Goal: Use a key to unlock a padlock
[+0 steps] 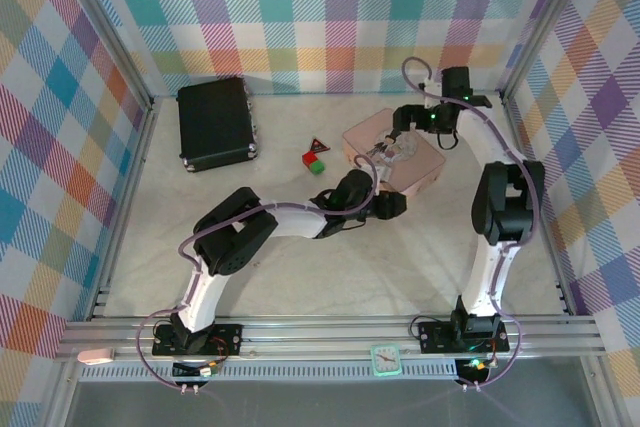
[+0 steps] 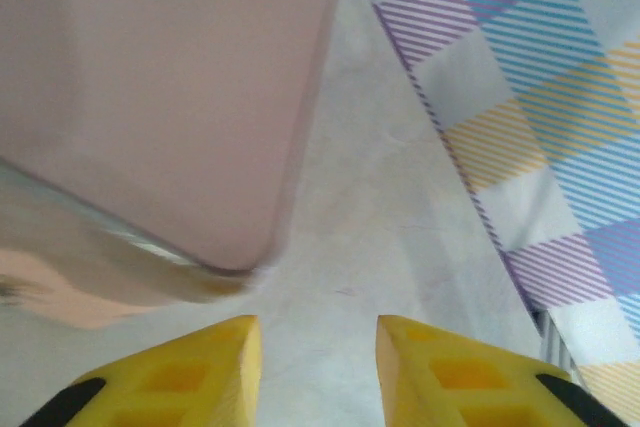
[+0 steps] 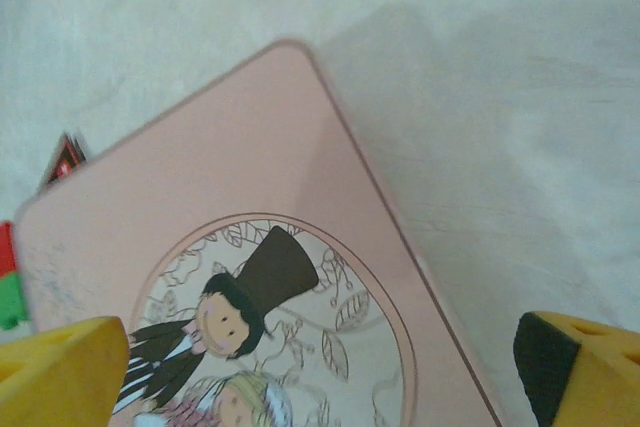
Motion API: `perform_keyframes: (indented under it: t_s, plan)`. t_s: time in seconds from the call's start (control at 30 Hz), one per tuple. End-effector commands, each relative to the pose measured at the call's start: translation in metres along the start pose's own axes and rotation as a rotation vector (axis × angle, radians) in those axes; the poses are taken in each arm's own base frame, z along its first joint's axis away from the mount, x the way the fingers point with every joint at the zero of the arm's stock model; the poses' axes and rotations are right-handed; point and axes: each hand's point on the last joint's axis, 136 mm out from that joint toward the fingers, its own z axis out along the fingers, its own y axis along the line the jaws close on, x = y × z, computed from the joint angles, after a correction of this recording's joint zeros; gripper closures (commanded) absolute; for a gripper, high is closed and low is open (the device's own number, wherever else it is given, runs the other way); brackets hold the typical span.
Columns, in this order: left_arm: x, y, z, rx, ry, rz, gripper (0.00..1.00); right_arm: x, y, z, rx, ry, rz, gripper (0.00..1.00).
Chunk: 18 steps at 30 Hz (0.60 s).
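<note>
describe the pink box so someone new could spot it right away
On the pale table, look right of centre, far from the black case in the back left corner. The pink box lies there, flat with rounded corners. Unlike the tiny red and green blocks beside it, its lid bears a cartoon couple.

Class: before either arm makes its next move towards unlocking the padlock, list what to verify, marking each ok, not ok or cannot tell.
1. Jaws of the left gripper open, holding nothing: ok.
2. Jaws of the right gripper wide open, holding nothing: ok.
3. The right gripper above the pink box: ok.
4. Place of the padlock known: cannot tell, too small to make out.
5. Place of the key known: cannot tell.
6. The red and green blocks away from both grippers: ok.
</note>
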Motion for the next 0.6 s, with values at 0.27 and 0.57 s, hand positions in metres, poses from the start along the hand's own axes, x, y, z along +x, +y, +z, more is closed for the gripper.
perform_keyframes:
  t_s: [0.27, 0.57]
  plan:
    - [-0.124, 0.028, -0.085, -0.164, -0.091, 0.150, 0.14, 0.050, -0.017, -0.068, 0.104, -0.132, 0.395, 0.01]
    - [-0.191, 0.110, -0.060, -0.206, -0.030, 0.168, 0.14, 0.101, -0.003, -0.039, -0.038, -0.079, 0.514, 0.01]
